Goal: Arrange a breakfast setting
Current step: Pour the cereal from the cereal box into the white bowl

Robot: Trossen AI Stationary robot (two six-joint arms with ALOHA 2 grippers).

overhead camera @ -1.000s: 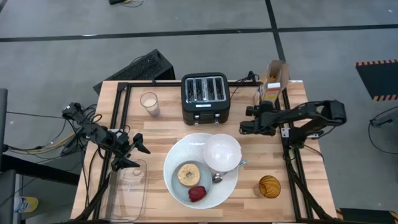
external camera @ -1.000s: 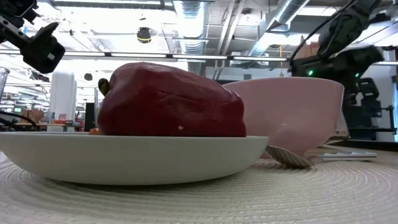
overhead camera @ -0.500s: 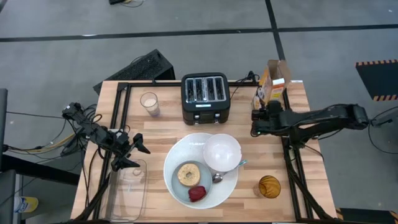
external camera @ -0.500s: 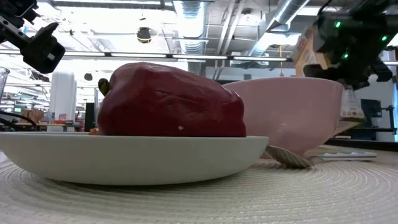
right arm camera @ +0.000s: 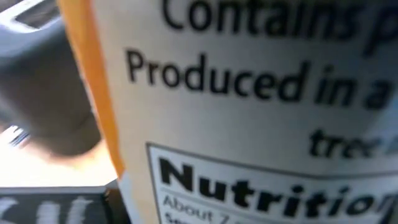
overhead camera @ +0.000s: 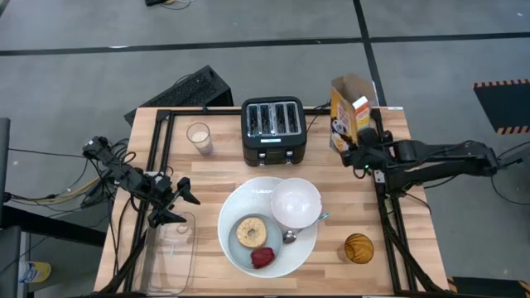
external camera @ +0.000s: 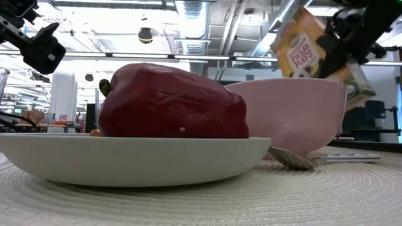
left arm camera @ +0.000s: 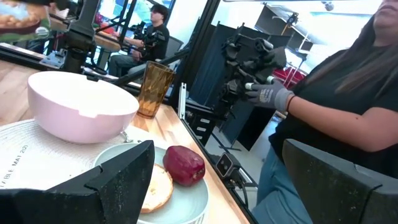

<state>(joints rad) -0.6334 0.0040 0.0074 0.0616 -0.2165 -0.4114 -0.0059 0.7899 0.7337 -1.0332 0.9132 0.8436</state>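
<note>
A large round white plate (overhead camera: 236, 207), woven in look, holds a smaller pale blue-grey plate (overhead camera: 240, 252), a pale pink bowl (overhead camera: 296, 203) and a blue-handled spoon (overhead camera: 305, 227). A tan bagel (overhead camera: 250, 232) and a red food piece (overhead camera: 262, 257) lie on the small plate. My right gripper (overhead camera: 354, 151) is shut on an orange cereal box (overhead camera: 348, 112) near the table's far right. The box fills the right wrist view (right arm camera: 249, 112). My left gripper (overhead camera: 183, 206) is open and empty, left of the plates. My right gripper holds the cereal box by its lower part (overhead camera: 349, 137), reaching roughly level from the table's right side. The box hides the fingers, so the kind of hold cannot be told. The box (external camera: 311, 47) is lifted and tilted, higher than the bowl's rim.
A black four-slot toaster (overhead camera: 273, 130) stands behind the plates, with a glass of white liquid (overhead camera: 199, 137) to its left. An amber cup (overhead camera: 358, 247) is at the near right and a clear tray (overhead camera: 174, 257) at the near left. A person (left arm camera: 336, 93) stands at the table's near side.
My right gripper has risen with the cereal box. The box now sits higher and tilted, shifted a little toward the toaster.
</note>
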